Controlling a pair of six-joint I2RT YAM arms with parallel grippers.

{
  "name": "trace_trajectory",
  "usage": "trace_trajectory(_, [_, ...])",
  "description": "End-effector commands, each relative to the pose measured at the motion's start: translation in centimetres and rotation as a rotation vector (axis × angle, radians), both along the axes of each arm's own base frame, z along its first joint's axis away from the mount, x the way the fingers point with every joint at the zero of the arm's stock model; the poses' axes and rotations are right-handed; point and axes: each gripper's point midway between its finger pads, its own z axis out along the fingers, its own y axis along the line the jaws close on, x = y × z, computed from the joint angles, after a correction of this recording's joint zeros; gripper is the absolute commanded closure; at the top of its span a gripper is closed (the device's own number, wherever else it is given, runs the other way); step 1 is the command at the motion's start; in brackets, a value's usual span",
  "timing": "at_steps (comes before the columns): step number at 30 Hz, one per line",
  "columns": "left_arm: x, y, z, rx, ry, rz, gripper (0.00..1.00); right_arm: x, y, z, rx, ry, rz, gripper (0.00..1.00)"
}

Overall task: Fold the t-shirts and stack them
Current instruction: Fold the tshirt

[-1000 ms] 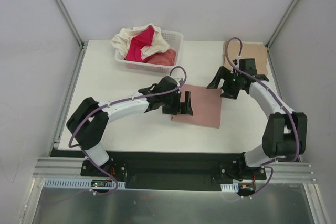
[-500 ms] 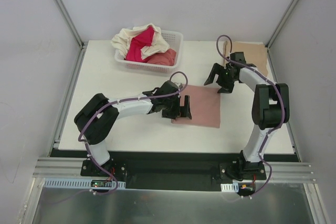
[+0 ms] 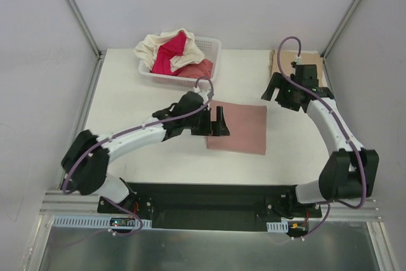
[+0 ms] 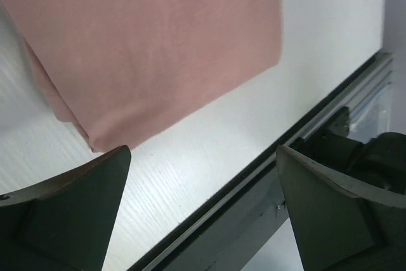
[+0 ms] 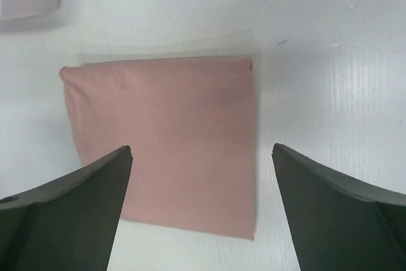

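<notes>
Near the middle of the white desk (image 3: 127, 106) lies a dusty-pink t-shirt (image 3: 246, 128), folded into a flat, neat square. At its left edge hang the left fingers (image 3: 220, 122), spread wide with nothing between them. The left wrist view shows one folded corner of the shirt below the gap; the tips do not touch the cloth. The right fingers (image 3: 276, 93) sit beyond the shirt's far right corner, equally wide apart and empty. Behind that arm, at the far right corner of the desk, a tan t-shirt (image 3: 275, 63) lies flat, partly hidden. A white lattice basket (image 3: 212, 46) at the far edge holds a heap: a cream shirt (image 3: 152, 46), a magenta shirt (image 3: 171, 52) and a coral shirt (image 3: 200, 69)
</notes>
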Motion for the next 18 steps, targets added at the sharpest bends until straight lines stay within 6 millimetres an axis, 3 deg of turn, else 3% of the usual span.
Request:
trace_trajectory(1, [0.0,3.3,6.4,-0.074,-0.196,0.092,0.01,-3.2,-2.5,0.9,-0.039,-0.009,-0.035,0.03])
trace_trajectory(3, [-0.6,5.2,5.8,-0.035,-0.203,0.124,0.01,-4.7,-2.2,-1.0,0.006,0.040,-0.022,0.03])
trace_trajectory(4, [-0.4,6.4,6.6,-0.031,-0.236,0.169,0.01,-4.9,-2.1,-1.3,0.014,0.032,-0.015,0.03])
trace_trajectory(9, [-1.5,10.7,3.4,0.034,-0.185,0.282,0.01,-7.0,-0.8,-4.6,0.071,0.130,0.027,0.03])
trace_trajectory(14, [-2.2,12.4,0.6,0.068,-0.125,0.327,0.01,-7.9,0.3,-7.1,0.080,0.231,0.077,0.01])
trace_trajectory(18, [-2.3,12.5,0.0,0.078,-0.105,0.319,0.01,-7.7,0.9,-8.9,0.006,0.300,0.100,0.01])
